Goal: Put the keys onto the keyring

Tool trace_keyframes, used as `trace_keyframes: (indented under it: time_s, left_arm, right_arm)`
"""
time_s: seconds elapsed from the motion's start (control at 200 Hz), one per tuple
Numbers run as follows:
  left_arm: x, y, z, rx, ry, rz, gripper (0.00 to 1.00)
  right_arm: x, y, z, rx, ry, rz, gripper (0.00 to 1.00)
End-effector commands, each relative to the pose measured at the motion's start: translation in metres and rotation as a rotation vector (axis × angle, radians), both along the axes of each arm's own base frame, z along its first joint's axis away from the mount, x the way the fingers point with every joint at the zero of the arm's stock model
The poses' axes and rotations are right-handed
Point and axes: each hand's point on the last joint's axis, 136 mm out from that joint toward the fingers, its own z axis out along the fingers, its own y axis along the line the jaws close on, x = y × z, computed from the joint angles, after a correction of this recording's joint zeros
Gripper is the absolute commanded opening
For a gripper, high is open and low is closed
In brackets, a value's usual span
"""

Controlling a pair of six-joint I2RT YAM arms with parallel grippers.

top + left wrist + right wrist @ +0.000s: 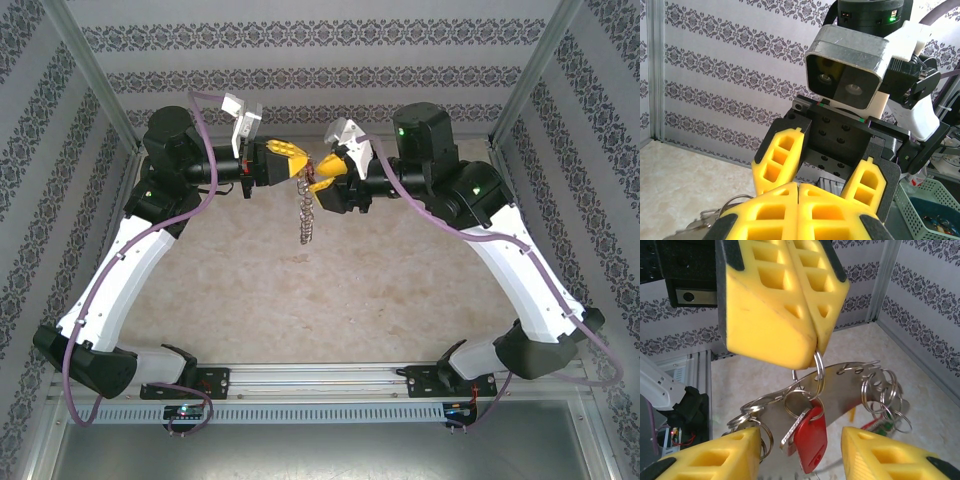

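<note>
— Okay, how does my left gripper (815, 347) stand?
— Shut tight, as far as I can see. The two yellow foam fingers press flat together, and a thin wire split ring (818, 371) is pinched at their tip. The keyring (842, 390) hangs from that ring, above the table (400, 280) and between the two arms.
— And the right gripper (800, 440)?
— About half open. Its yellow, cut-out fingers stand apart with nothing clamped. The red key (812, 432) dangles in the gap, with space on either side.
— What is the keyring like?
— In the right wrist view I see a curved, silvery metal band with slots, loaded with shiny wire rings. From the top camera it reads as a limp, chain-like strand hanging straight down. The red key has a glossy plastic head. A bit of green key head (885, 428) peeks out by the band, too hidden for me to say more.
— Any containers?
— A pale green mesh basket (912, 200) sits at the lower right of the left wrist view, with small coloured pieces in it. I cannot tell what they are.
</note>
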Motion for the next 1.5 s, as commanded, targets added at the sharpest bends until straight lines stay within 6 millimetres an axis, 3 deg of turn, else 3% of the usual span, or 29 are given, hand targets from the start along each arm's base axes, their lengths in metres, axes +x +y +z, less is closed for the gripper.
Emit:
trace_keyframes:
  time_s: [0.0,0.265,0.595,0.884,1.494]
  left_arm:
    - [-0.012,0.005,0.015,-0.030,-0.069,-0.018,0.00]
    - [-0.011,0.005,0.017,-0.035,-0.069,-0.020,0.00]
    - [-0.012,0.006,0.016,-0.033,-0.060,-0.018,0.00]
    - [-0.011,0.005,0.017,-0.035,-0.057,-0.022,0.00]
    - [-0.009,0.004,0.013,-0.032,-0.048,-0.015,0.00]
  right_arm:
    - [-0.004,-0.007,0.013,0.048,-0.014,-0.009,0.46]
    - [0.004,-0.011,0.005,0.034,-0.009,-0.045,0.44]
    - [-0.007,0.000,0.011,0.077,0.005,0.034,0.43]
    - [0.000,0.001,0.003,0.054,0.022,0.007,0.35]
    - [-0.008,0.008,0.011,0.088,0.030,0.051,0.23]
